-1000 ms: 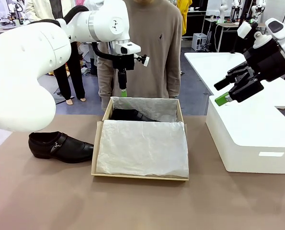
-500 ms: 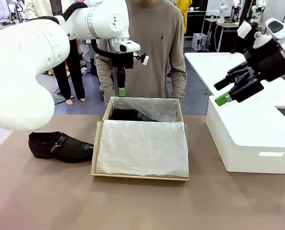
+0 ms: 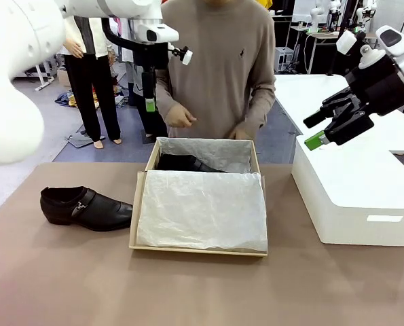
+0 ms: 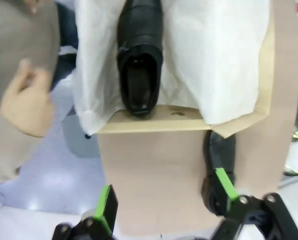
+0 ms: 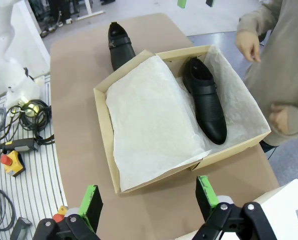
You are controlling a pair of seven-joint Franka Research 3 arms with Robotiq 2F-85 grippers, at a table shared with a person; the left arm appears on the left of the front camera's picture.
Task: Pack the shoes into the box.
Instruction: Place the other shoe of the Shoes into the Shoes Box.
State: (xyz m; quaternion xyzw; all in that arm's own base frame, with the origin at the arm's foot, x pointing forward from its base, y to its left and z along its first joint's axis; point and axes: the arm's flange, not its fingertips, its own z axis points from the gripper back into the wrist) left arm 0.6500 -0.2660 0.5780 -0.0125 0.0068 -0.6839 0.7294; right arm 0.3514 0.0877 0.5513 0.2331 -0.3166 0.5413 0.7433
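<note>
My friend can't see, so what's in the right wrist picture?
One black shoe lies in the tissue-lined cardboard box; the other shoe sits on the table beside it. The open right pincer hovers above.

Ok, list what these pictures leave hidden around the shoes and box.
- Front view: the boxed shoe shows just its top; the tissue paper hides the rest.
- Every view: whatever lies under that tissue paper.
- Left wrist view: the shoe on the table is cut by the box corner and the left hand's finger.
- Left wrist view: the person's hand is blurred.
</note>
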